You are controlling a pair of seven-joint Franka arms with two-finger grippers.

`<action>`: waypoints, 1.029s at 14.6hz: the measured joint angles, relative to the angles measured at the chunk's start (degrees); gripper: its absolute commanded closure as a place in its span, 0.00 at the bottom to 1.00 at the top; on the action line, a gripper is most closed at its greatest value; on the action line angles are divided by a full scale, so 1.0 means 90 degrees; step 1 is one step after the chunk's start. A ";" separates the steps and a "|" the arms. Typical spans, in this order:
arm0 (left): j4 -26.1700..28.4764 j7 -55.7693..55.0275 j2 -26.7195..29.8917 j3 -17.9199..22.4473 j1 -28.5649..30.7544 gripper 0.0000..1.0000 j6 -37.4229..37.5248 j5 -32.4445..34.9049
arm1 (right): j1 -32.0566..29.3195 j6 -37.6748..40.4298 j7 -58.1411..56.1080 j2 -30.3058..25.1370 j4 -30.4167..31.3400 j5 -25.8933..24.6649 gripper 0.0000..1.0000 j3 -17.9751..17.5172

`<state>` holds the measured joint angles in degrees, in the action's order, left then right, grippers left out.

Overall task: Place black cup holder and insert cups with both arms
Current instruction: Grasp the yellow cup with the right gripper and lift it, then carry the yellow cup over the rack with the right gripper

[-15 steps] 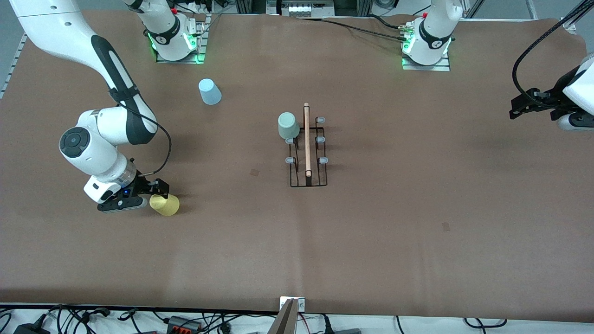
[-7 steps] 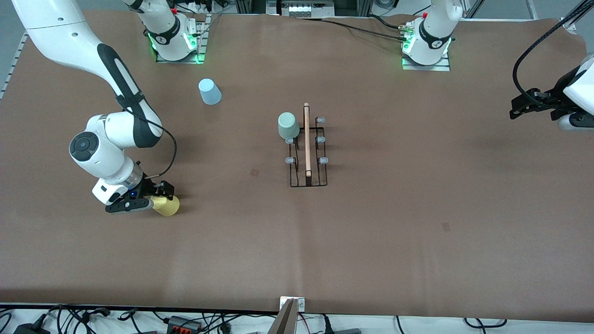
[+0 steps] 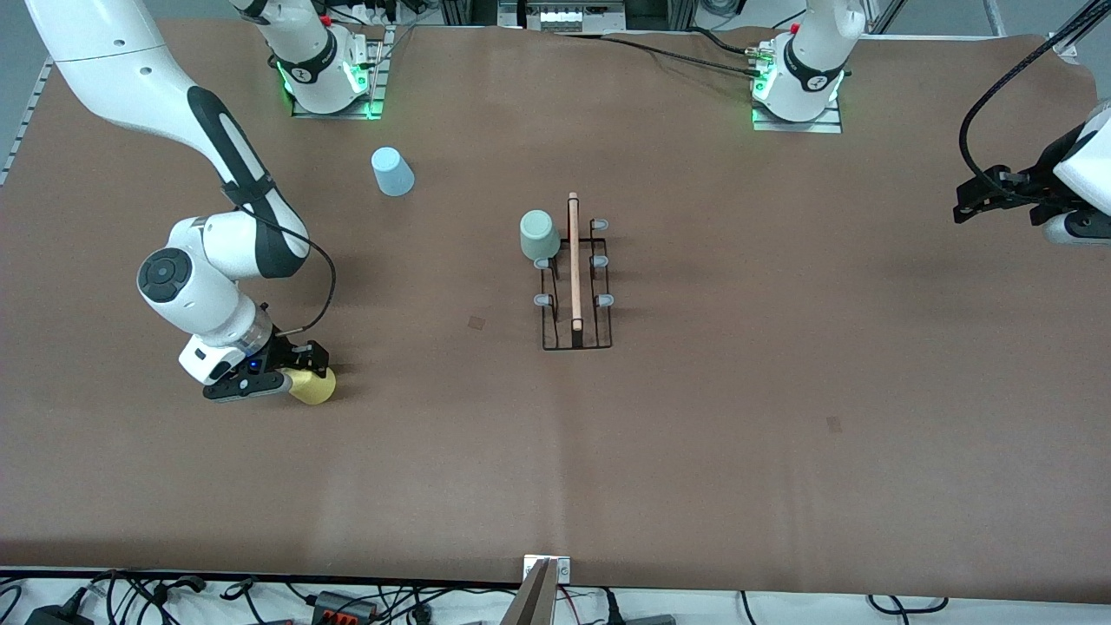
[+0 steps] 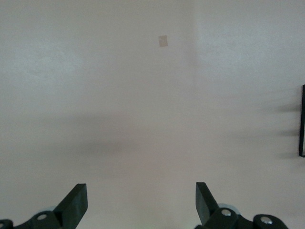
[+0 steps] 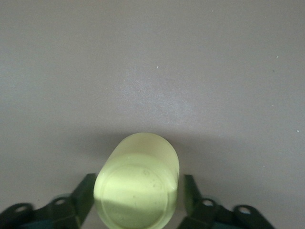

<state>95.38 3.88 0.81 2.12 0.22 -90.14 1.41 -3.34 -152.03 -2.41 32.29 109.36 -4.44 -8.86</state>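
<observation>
Front view, right gripper (image 3: 299,371) jaws flanking yellow cup (image 3: 314,386), grip unclear, left gripper (image 3: 962,205) spread, waiting.

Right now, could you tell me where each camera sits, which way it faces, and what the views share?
Front view: high across the table, facing both bases; shows the arms, the black cup holder, three cups.
Left wrist view: on the waiting left arm, looking down at bare table past the open left hand.
Right wrist view: on the right arm, facing the yellow cup between the right hand fingers.
Shared: front and right wrist views both show the yellow cup.
</observation>
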 measured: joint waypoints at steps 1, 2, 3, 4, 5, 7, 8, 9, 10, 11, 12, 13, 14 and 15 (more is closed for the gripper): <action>0.0000 0.0000 0.0000 0.0000 0.0000 0.00 0.0000 0.0000 | -0.0001 -0.0010 0.0000 -0.0005 -0.0013 0.0000 0.63 0.0001; 0.0000 0.0000 0.0000 0.0000 0.0001 0.00 0.0000 0.0000 | 0.0001 -0.0010 -0.0001 -0.0002 -0.0014 0.0000 0.69 0.0000; 0.0000 0.0000 0.0000 0.0000 0.0002 0.00 0.0000 0.0000 | 0.0001 -0.0010 -0.0001 0.0001 -0.0015 0.0000 0.71 0.0000; 0.0000 0.0000 -0.0001 0.0000 0.0004 0.00 0.0000 0.0000 | 0.0001 -0.0012 -0.0001 0.0001 -0.0015 0.0000 0.72 0.0000; 0.0000 0.0000 -0.0001 0.0000 0.0005 0.00 0.0000 0.0000 | 0.0002 -0.0017 -0.0001 0.0000 -0.0022 0.0000 0.73 0.0000; 0.0000 0.0000 -0.0002 0.0000 0.0006 0.00 0.0000 0.0000 | 0.0019 -0.0010 -0.0001 -0.0067 -0.0084 0.0001 0.75 -0.0004; 0.0000 0.0000 -0.0002 0.0000 0.0007 0.00 0.0000 0.0000 | 0.0092 0.0164 0.0043 -0.0202 -0.0137 0.0021 0.75 -0.0012; 0.0000 0.0000 -0.0003 0.0001 0.0009 0.00 0.0000 0.0000 | 0.0243 0.0561 0.0251 -0.0425 -0.0197 0.0068 0.75 -0.0022; 0.0000 0.0000 -0.0003 0.0001 0.0013 0.00 0.0000 0.0000 | 0.0466 0.1012 0.0652 -0.0724 -0.0248 0.0109 0.75 -0.0033; 0.0000 0.0000 -0.0003 0.0001 0.0020 0.00 0.0000 0.0000 | 0.0739 0.1460 0.1163 -0.1073 -0.0272 0.0135 0.76 -0.0045; 0.0000 0.0000 -0.0004 0.0001 0.0026 0.00 0.0000 0.0000 | 0.1043 0.1894 0.1761 -0.1427 -0.0272 0.0166 0.76 -0.0070; 0.0000 0.0000 -0.0004 0.0002 0.0030 0.00 0.0000 -0.0001 | 0.1368 0.2196 0.2422 -0.1716 -0.0263 0.0196 0.76 -0.0097; 0.0000 0.0000 -0.0004 0.0003 0.0033 0.00 0.0000 -0.0001 | 0.1725 0.2345 0.3130 -0.1922 -0.0240 0.0212 0.76 -0.0112; 0.0000 0.0000 -0.0004 0.0003 0.0036 0.00 0.0000 -0.0001 | 0.2085 0.2375 0.3839 -0.2033 -0.0230 0.0212 0.77 -0.0125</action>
<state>95.38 3.88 0.77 2.15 0.54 -90.14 1.41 15.43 -130.66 32.14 13.99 107.30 -2.53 -9.98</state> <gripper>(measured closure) 0.000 0.326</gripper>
